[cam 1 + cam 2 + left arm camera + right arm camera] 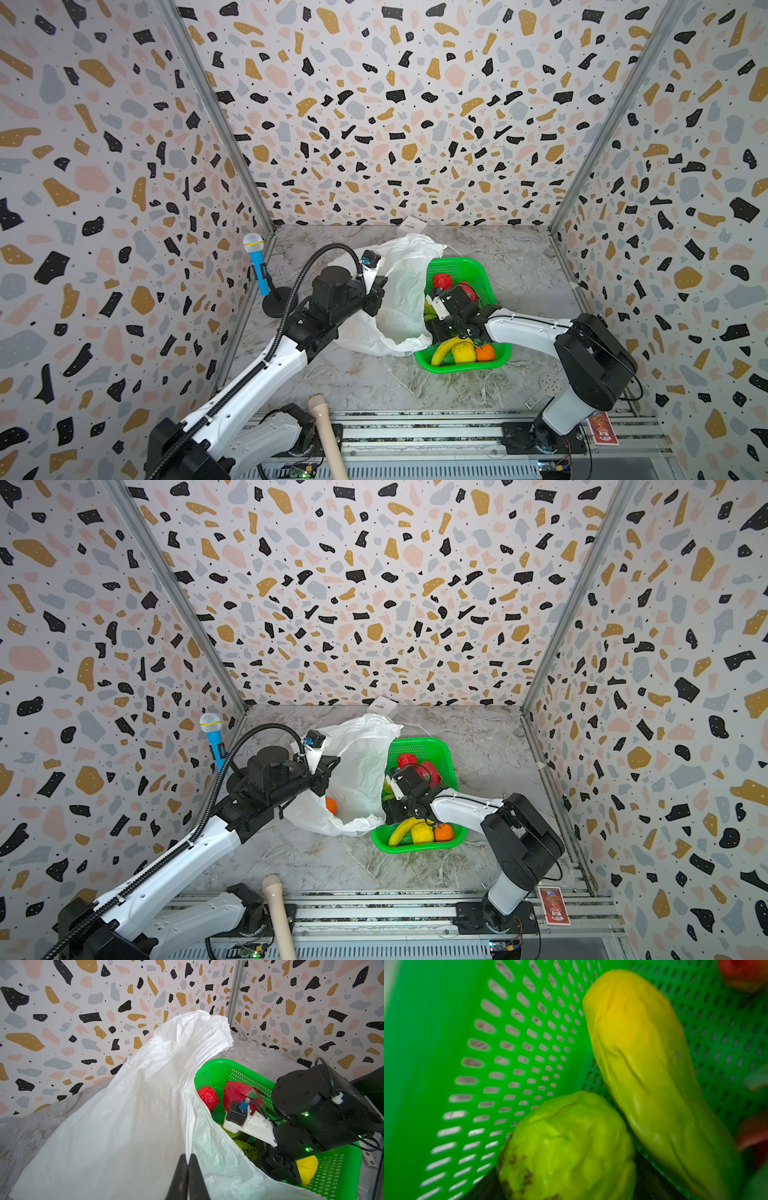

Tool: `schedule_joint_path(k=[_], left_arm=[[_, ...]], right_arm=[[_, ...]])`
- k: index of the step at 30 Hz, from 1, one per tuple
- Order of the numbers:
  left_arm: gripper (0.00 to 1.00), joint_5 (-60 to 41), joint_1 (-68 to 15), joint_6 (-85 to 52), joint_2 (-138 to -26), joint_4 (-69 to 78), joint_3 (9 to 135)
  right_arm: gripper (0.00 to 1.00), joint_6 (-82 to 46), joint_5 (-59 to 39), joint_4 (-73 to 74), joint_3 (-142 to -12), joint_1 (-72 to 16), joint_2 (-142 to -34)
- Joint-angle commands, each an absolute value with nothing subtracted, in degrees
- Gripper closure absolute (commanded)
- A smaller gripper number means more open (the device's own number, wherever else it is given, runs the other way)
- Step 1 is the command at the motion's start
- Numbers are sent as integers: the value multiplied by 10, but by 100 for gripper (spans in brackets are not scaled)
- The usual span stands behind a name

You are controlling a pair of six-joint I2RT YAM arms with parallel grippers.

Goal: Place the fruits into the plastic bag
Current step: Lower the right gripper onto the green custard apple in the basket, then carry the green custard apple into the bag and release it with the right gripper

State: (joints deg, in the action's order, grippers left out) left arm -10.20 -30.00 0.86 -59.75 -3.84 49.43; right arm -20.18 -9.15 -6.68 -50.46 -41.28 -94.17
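**On the marble table: bag propped open, right arm down in the basket**

Nearest the front, the green mesh basket (461, 368) has a smooth curved banana (442, 351), a bumpy lemon (463, 352) and a round orange (485, 352) piled against its near wall. Just behind them the right gripper (435, 326) is nose-down in the basket over a lumpy green fruit (566, 1147) and a long wrinkled yellow-green one (650, 1064). My guess is it's going for one of those, with its fingers wide apart, but I can't tell if they're starting to close.

Right beside the basket, touching it, sits the thin crinkly white bag (399, 299). The left gripper (188, 1176) has its fingers pressed together on the rim, lifting it so the mouth gapes toward the basket, which makes for an easy drop. A second orange (331, 805) already lies inside.

Further back in the basket are a knobbly red ball (441, 281) and a red wedge (239, 1091). A small white box (411, 225) sits by the far wall.
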Motion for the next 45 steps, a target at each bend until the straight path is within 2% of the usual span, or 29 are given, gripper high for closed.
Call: schedule_joint_path(k=[1, 4, 7, 15, 22, 31, 37, 41, 45], left_arm=[[100, -101, -297, 18, -597, -30, 512], [100, -102, -297, 16, -598, -29, 513], [100, -102, -297, 17, -598, -29, 513], [100, -104, -297, 14, -599, -25, 511], [100, -108, -297, 12, -601, -22, 508], [100, -116, -297, 0, -598, -21, 504], [100, -119, -297, -6, -589, -19, 500], [100, -125, -298, -12, -585, -14, 495], [100, -130, -298, -15, -582, -10, 490]], right_arm=[[25, -207, -68, -77, -518, -413, -939], [39, -207, -69, -58, -507, -413, -919], [45, -208, -66, -47, -495, -412, -881], [48, -206, -27, -56, -476, -412, -752], [47, -174, -70, -8, -482, -440, -696], [45, -134, -114, -2, -591, -495, -834], [42, -108, -100, -84, -720, -496, -973], [36, -94, -88, -125, -788, -495, -1044], [25, -92, -76, -135, -826, -494, -1071]])
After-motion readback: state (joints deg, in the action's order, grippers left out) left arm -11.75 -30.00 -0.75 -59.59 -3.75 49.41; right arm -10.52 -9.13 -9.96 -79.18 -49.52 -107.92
